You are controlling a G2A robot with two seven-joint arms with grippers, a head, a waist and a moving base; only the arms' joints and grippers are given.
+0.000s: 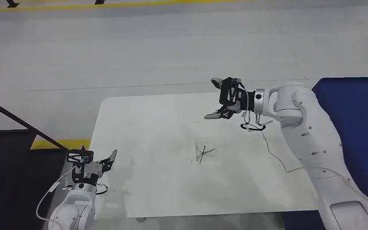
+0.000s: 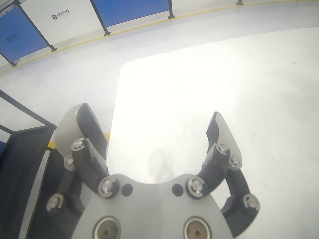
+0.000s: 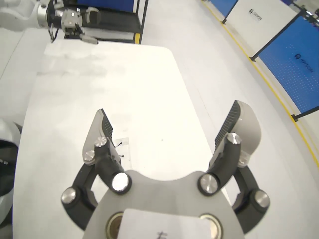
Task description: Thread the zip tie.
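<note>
Zip tie (image 1: 202, 153): thin dark strands lying crossed and flat near the middle of the table (image 1: 144, 115), on a faint square patch (image 1: 205, 145). How many strands there are cannot be told.
Right gripper (image 1: 214, 99): jaws spread wide and holding nothing. It hangs above the far right part of the table, well apart from the zip tie.
Left gripper (image 1: 100, 156): also wide open and empty, at the table's near left corner, well apart from the zip tie.
Handling: the zip tie is probably very light, thin and springy. Its plastic is likely slick, and it looks hard to pinch because it lies flat on the surface. It should bend rather than break.
Where to hold: probably one gripper close behind the head and the other a short way back from the tail tip, so the free end stays stiff enough to aim at the slot.
Top view: gives the whole layout, with both arms and the zip tie between them.
Right wrist view: shows the zip tie (image 3: 119, 148) up close, partly hidden behind one finger (image 3: 104, 125), with the left gripper (image 3: 82, 29) at the table's far corner.
Left wrist view: shows its ribbed pads (image 2: 91, 128) spread over the table corner.
</note>
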